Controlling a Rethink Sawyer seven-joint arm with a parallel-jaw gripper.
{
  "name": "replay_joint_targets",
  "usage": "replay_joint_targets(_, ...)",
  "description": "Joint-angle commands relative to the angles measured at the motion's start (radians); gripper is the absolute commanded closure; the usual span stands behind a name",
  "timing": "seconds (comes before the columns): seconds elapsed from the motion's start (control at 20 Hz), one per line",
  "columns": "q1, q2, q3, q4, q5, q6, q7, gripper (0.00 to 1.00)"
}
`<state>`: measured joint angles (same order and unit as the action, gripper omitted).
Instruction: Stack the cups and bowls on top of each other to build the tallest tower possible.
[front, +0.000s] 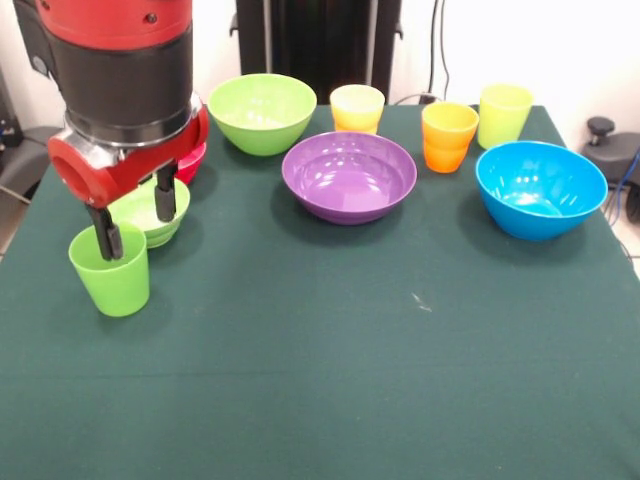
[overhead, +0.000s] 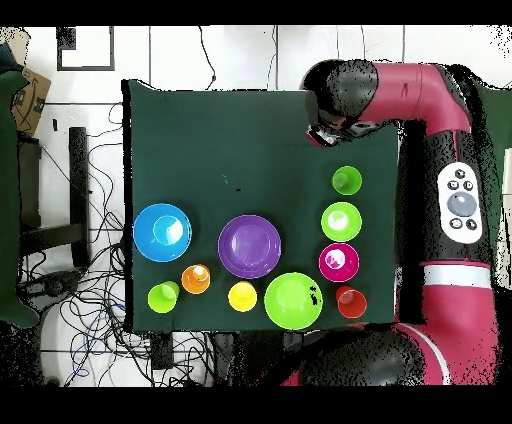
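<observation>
My gripper (front: 136, 232) is open and hangs high at the left of the front view. One finger (front: 105, 238) only lines up with the green cup (front: 110, 272) in that view; the other only lines up with the small lime green bowl (front: 150, 215). It touches neither. The small red bowl (front: 192, 160) shows behind the arm. The large lime green bowl (front: 262, 112), purple bowl (front: 349, 176), blue bowl (front: 541, 188), pale yellow cup (front: 357, 108), orange cup (front: 449, 137) and yellow-green cup (front: 504, 115) stand apart, upright. Nothing is piled.
A dark green cloth (front: 330, 370) covers the table. In the overhead view an orange-red cup (overhead: 351, 302) stands near the robot's base beside the large lime green bowl (overhead: 293, 300); the arm (overhead: 400, 95) reaches over the cloth's right side.
</observation>
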<state>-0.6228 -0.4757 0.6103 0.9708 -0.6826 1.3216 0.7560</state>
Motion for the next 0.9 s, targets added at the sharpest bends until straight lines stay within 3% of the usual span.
replay_joint_targets(0.05, -0.041, -0.086, -0.041, 0.185, -0.014, -0.056, -0.139, 0.00)
replay_joint_targets(0.5, -0.133, -0.102, -0.018, 0.267, -0.030, -0.125, -0.188, 0.00)
replay_joint_targets(0.9, -0.138, -0.073, -0.013, 0.258, -0.054, -0.129, -0.177, 0.00)
